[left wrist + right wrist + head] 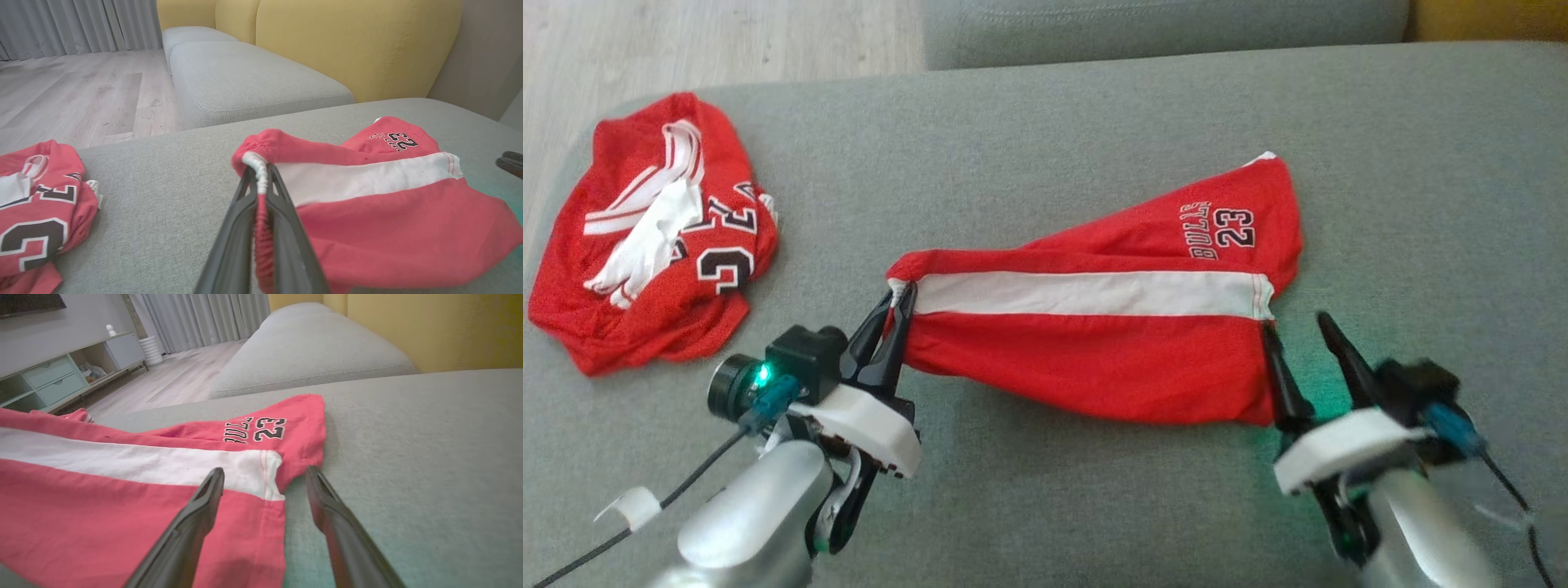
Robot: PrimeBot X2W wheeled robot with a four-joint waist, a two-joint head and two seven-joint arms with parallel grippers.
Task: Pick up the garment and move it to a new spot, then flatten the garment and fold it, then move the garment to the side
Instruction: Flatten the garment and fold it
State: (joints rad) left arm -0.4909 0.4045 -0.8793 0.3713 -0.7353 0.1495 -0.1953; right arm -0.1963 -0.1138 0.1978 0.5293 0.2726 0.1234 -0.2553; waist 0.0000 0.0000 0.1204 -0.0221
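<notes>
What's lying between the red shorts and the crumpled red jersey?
Nothing: bare grey cushion separates shorts and jersey, clear in the head view.

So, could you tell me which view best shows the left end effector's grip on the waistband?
The left wrist view: the left end effector pinches the waistband up close. The head view shows that grip smaller; the right wrist view shows the shorts' leg hem.

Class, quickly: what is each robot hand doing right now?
Left hand: closed on the waistband of the red shorts.
Right hand: open, holding nothing.
</notes>
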